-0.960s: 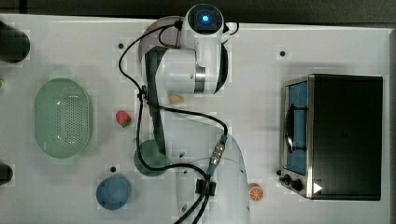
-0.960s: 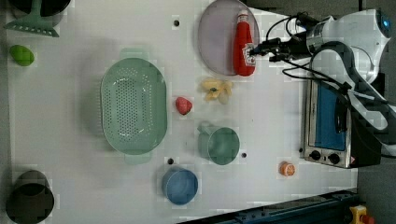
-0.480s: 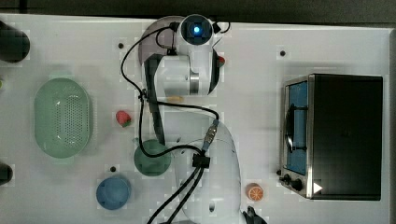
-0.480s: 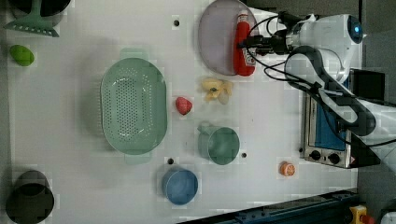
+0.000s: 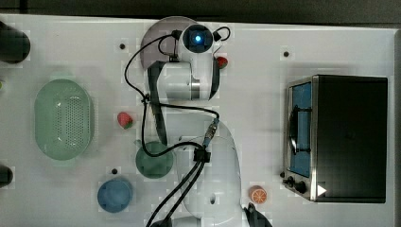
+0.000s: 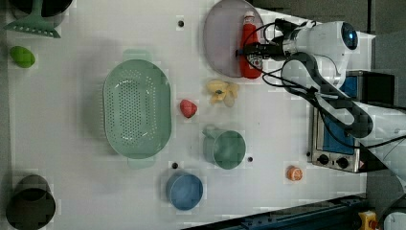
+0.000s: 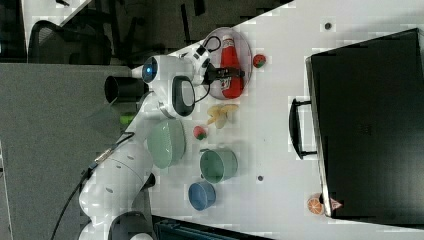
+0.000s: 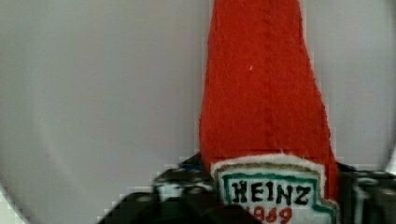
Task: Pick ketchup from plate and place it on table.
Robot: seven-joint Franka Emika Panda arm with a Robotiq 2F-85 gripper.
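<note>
The ketchup (image 6: 249, 38), a slim red bottle with a white cap and label, lies flat on the greyish-lilac plate (image 6: 220, 38) at the white table's (image 6: 287, 120) far edge. My gripper (image 6: 250, 51) reaches over the plate and straddles the bottle at its label. In the wrist view the dark fingers (image 8: 182, 179) press against both sides of the ketchup (image 8: 266, 93), with the plate (image 8: 93, 93) behind. The right view shows the gripper (image 7: 227, 74) across the ketchup (image 7: 229, 52) on the plate (image 7: 245, 45). In the top view my arm covers the bottle above the plate (image 5: 156, 40).
A yellow banana toy (image 6: 221, 91) lies just off the plate. Further out are a strawberry (image 6: 188, 108), green basket (image 6: 137, 109), green mug (image 6: 225, 148), blue bowl (image 6: 184, 190) and orange slice (image 6: 294, 173). A toaster oven (image 5: 340, 137) stands at the top view's right. A small red fruit (image 7: 258, 61) sits beside the plate.
My arm has come down over the plate and the gripper has come onto the ketchup's label. The jaws have narrowed from wide open to the bottle's sides.
</note>
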